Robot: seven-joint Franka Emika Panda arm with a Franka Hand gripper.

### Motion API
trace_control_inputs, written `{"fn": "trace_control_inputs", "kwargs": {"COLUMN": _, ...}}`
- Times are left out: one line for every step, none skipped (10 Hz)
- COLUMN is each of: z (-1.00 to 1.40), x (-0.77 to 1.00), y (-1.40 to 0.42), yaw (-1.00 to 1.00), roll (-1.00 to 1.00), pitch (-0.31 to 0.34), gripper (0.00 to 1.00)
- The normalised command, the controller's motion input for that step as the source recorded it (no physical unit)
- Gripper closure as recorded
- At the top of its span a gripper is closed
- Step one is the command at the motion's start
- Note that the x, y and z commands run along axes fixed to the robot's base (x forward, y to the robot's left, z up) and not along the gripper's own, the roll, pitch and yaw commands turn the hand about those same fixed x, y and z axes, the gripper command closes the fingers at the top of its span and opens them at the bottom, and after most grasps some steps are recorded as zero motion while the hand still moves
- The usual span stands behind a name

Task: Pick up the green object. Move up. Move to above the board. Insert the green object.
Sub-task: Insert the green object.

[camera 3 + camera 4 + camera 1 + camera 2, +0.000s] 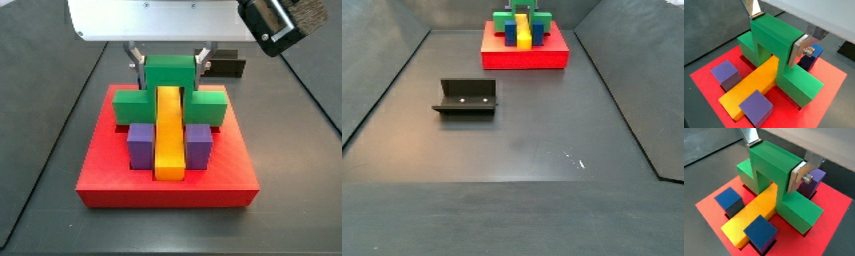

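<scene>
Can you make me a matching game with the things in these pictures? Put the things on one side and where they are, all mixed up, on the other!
Things:
1. green object
2. yellow bar
3. fixture
4. gripper

Places:
A. alone on the dark floor, away from the board
B. clamped on the raised middle of the green arch
C. lying along the board's middle, passing under the arch
D. straddling the yellow bar, legs just above the board

Pairs: 1-D, 2-C, 3-A, 4-B
</scene>
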Motion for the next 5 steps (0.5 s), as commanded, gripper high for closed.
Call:
{"fn": "trace_control_inputs", "kwargs": {"z": -0.11, "x": -0.03, "y": 0.0, "yaw": 0.0, "roll": 0.0, "pitch": -0.039, "gripper": 1.0}}
{"fn": "trace_control_inputs", "kwargs": {"z": -0.07, "x": 0.0, "y": 0.0, "yaw": 0.0, "roll": 0.0, "pitch": -0.037, "gripper": 1.0}}
{"fn": "trace_control_inputs", "kwargs": {"z": -0.07, "x": 0.0, "y": 0.0, "yaw": 0.0, "roll": 0.0, "pitch": -0.034, "gripper": 1.0}}
{"fn": "trace_control_inputs", "kwargs": {"z": -0.07, "x": 0.0, "y": -0.01, "yaw": 0.0, "roll": 0.0, "pitch": -0.034, "gripper": 1.0}}
{"fn": "trace_control_inputs", "kwargs": {"z": -0.1, "x": 0.0, "y": -0.03, "yaw": 0.0, "roll": 0.0, "pitch": -0.041, "gripper": 1.0}}
